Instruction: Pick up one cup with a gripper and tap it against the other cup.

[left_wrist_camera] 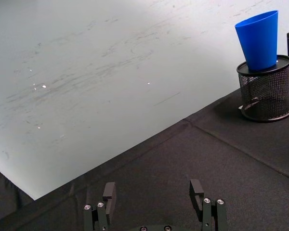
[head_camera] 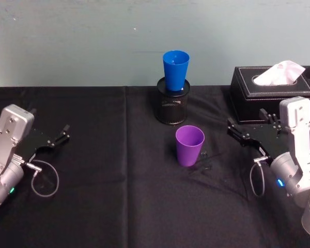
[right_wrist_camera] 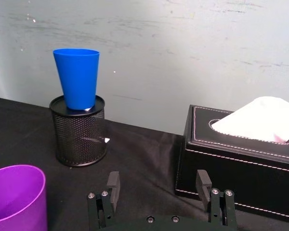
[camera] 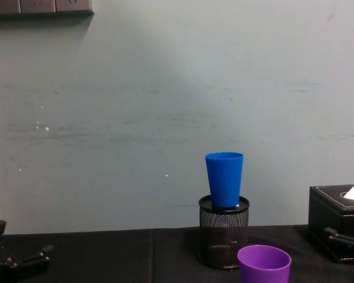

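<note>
Right pincer [head_camera: 236,130] sits at the right of the head view, fingers apart and holding nothing, aimed toward the middle of the table [head_camera: 103,206]. In its wrist view I see both fingertips spread, with the purple cup [right_wrist_camera: 14,197] in the lower left corner and the tissue box [right_wrist_camera: 241,154] to the right. My left pincer [head_camera: 62,135] rests at the left edge of the head view, also apart and empty, well away from either cup.

The purple cup stands upright on the table just below centre of the head view, untouched. The blue cup [head_camera: 175,70] stands above it in the frame, its base set on the flat closed top of a black mesh holder [head_camera: 171,106], so it sits raised.

As I judge it, nothing of the task is done yet: no cup is gripped, no tap made. Everything is left: close in on the purple cup, clamp it, lift it to the blue cup's height, and tap gently so the blue one does not topple from its perch.
</note>
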Tool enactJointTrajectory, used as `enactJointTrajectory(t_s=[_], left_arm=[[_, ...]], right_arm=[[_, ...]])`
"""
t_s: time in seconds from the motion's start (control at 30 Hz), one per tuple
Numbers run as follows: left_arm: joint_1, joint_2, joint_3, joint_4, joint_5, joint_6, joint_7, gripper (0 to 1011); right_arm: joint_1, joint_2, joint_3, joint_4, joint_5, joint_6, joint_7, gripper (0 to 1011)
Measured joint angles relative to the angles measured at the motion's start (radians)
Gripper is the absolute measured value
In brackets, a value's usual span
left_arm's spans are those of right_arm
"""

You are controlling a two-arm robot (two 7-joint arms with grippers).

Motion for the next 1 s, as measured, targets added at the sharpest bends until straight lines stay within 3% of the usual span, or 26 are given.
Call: enactJointTrajectory(t_s=[0.23,1.0], left_arm=[[0.0,0.0,0.0,0.0,0.0,0.0,0.0,1000],[0.0,0.0,0.0,0.0,0.0,0.0,0.0,1000]], right_arm=[[0.006,-0.013,0.017,0.011,-0.015,0.001,0.01,1000],[0.007,-0.011,0.014,0.011,-0.012,0.0,0.012,1000]])
